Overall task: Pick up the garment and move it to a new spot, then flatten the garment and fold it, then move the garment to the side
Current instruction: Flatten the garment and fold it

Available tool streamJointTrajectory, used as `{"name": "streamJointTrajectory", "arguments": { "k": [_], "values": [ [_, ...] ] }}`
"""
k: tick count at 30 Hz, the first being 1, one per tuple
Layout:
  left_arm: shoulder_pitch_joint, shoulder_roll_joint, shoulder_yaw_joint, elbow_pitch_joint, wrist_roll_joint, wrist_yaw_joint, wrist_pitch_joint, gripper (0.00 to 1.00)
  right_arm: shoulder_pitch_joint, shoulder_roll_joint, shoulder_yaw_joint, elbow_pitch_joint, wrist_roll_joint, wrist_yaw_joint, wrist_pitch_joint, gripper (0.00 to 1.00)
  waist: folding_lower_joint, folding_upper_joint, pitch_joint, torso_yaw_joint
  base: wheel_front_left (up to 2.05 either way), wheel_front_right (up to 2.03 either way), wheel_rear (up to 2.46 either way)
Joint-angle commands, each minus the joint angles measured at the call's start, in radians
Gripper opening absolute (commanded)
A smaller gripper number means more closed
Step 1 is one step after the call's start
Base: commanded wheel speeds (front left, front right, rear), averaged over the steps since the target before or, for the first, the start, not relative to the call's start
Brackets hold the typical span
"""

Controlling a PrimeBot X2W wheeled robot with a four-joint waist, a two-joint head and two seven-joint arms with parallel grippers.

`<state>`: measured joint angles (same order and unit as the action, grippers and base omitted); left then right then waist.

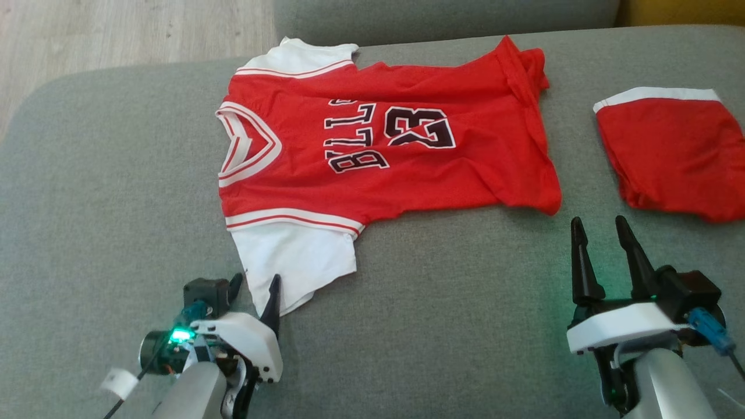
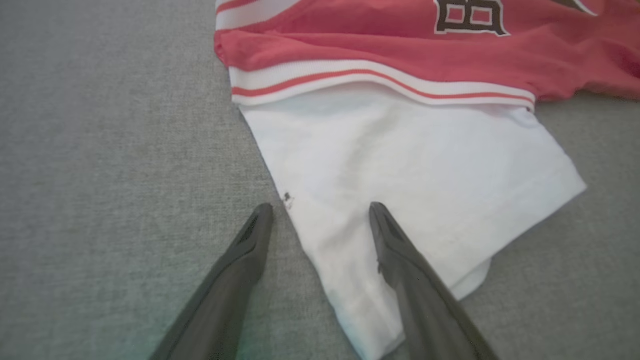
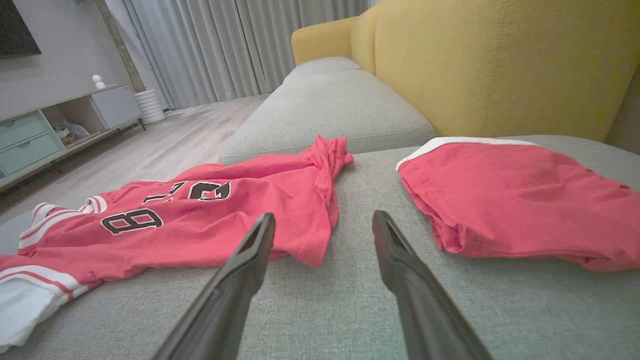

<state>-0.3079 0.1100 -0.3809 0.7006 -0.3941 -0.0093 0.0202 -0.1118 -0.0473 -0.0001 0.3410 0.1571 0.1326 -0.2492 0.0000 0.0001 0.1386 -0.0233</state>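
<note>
The garment (image 1: 407, 157) is a red jersey with white sleeves and dark lettering, spread out on the grey sofa cushion (image 1: 87, 203), collar to the left. My left gripper (image 1: 256, 285) is open at the near white sleeve (image 2: 400, 160). It straddles the sleeve's edge (image 2: 320, 207), one finger over the cloth and one over the cushion; whether it touches is unclear. My right gripper (image 1: 598, 221) is open and empty, just short of the jersey's near hem corner (image 3: 310, 250), with its fingertips (image 3: 324, 216) above bare cushion.
Red shorts (image 1: 675, 151) with a white band lie folded at the right, close beside my right gripper. A yellow sofa back (image 3: 500, 65) rises behind them. Wooden floor (image 1: 116, 29) lies beyond the cushion's far left edge. A second grey cushion (image 1: 442, 17) adjoins at the back.
</note>
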Motion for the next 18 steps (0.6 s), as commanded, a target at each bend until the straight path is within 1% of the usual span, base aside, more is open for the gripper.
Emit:
{"name": "streamJointTrajectory", "arguments": {
  "k": [1, 2, 3, 4, 5, 8, 12, 14, 18],
  "values": [
    [0.005, 0.016, 0.012, 0.013, -0.007, -0.001, 0.035, 1.0, -0.027, -0.003, 0.023, -0.022, 0.005, -0.002, -0.006, 1.0, 0.0, -0.0001, -0.004, -0.001, 0.0, 0.0, 0.0],
    [0.009, 0.017, 0.008, 0.011, -0.007, -0.004, 0.047, 1.0, -0.027, -0.003, 0.022, -0.019, 0.007, -0.002, -0.006, 1.0, 0.0, -0.0001, -0.007, -0.001, 0.0, 0.0, 0.0],
    [0.012, 0.018, 0.003, 0.009, -0.008, -0.006, 0.059, 0.73, -0.027, -0.003, 0.022, -0.017, 0.008, -0.002, -0.007, 1.0, 0.0, -0.0001, -0.01, -0.001, 0.0, 0.0, 0.0],
    [0.014, 0.019, 0.001, 0.004, -0.009, -0.008, 0.063, 0.33, -0.027, -0.003, 0.022, -0.014, 0.009, -0.002, -0.007, 1.0, 0.0, -0.0001, -0.012, -0.001, 0.0, 0.0, 0.0],
    [0.017, 0.02, 0.0, -0.004, -0.01, -0.008, 0.062, 0.0, -0.027, -0.003, 0.022, -0.011, 0.01, -0.002, -0.007, 1.0, 0.0, -0.0001, -0.015, -0.001, 0.0, 0.0, 0.0],
    [0.015, 0.024, 0.011, -0.041, -0.014, 0.003, 0.029, 0.0, -0.027, -0.003, 0.021, -0.003, 0.009, -0.002, -0.008, 1.0, 0.0, -0.0001, -0.022, 0.003, 0.0, 0.0, 0.0],
    [0.002, 0.029, 0.042, -0.108, -0.02, 0.019, -0.069, 0.0, -0.027, -0.003, 0.017, 0.01, 0.001, -0.002, -0.005, 1.0, 0.0, -0.0001, -0.031, 0.013, 0.0, 0.0, 0.0],
    [-0.005, 0.031, 0.054, -0.146, -0.021, 0.018, -0.127, 0.0, -0.028, -0.003, 0.014, 0.02, -0.005, -0.002, 0.002, 1.0, 0.0, -0.0001, -0.034, 0.02, 0.0, 0.0, 0.0],
    [-0.014, 0.032, 0.064, -0.213, -0.021, 0.001, -0.221, 0.0, -0.034, -0.003, 0.013, 0.037, -0.013, -0.002, 0.017, 1.0, 0.0, -0.0001, -0.036, 0.034, 0.0, 0.0, 0.0]
  ]
}}
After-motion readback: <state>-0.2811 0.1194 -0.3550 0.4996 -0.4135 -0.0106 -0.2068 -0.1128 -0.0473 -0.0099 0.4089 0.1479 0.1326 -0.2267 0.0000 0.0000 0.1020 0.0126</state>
